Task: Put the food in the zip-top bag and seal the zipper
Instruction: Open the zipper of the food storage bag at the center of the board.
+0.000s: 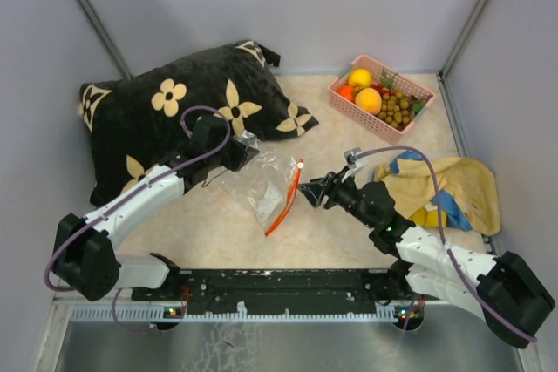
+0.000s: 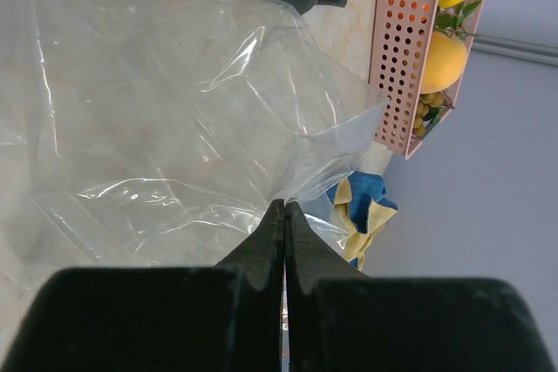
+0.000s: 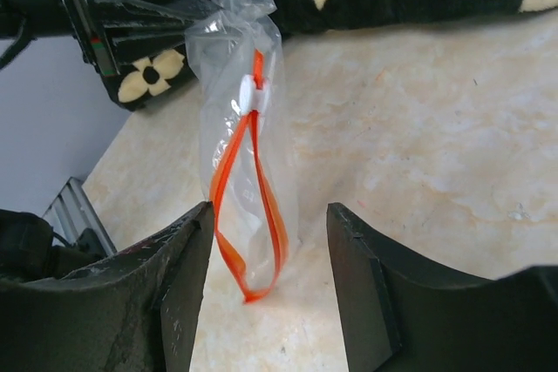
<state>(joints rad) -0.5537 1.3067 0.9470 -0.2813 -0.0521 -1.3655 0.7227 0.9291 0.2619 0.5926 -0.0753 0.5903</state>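
The clear bag point(image 1: 266, 189) lies in the middle of the table, and everything here is best placed from it. The left gripper point(image 1: 247, 153) sits at the bag's far-left corner with its fingers pressed tight together on a fold of the plastic, holding that end up. On the opposite side, the right gripper point(image 1: 307, 191) hangs just beside the bag with its fingers point(image 3: 179, 289) spread wide and nothing between them.

What the next move seems to turn on is the orange-red zipper point(image 3: 248, 206). From the right wrist it lies straight ahead of the gap between the open fingers, its two strips parted in a narrow loop, its long axis running away from the fingers toward the left gripper. The right arm is plainly the nearer one to that mouth.

The fruit point(image 1: 368, 91) sits untouched in the pink basket point(image 1: 353, 105), well beyond the bag to its far right. A dark flowered cushion point(image 1: 148, 119) crowds the bag's far-left side; a yellow-and-blue cloth point(image 1: 458, 185) lies to its right, behind the right arm. Bare table shows nearer than the bag.
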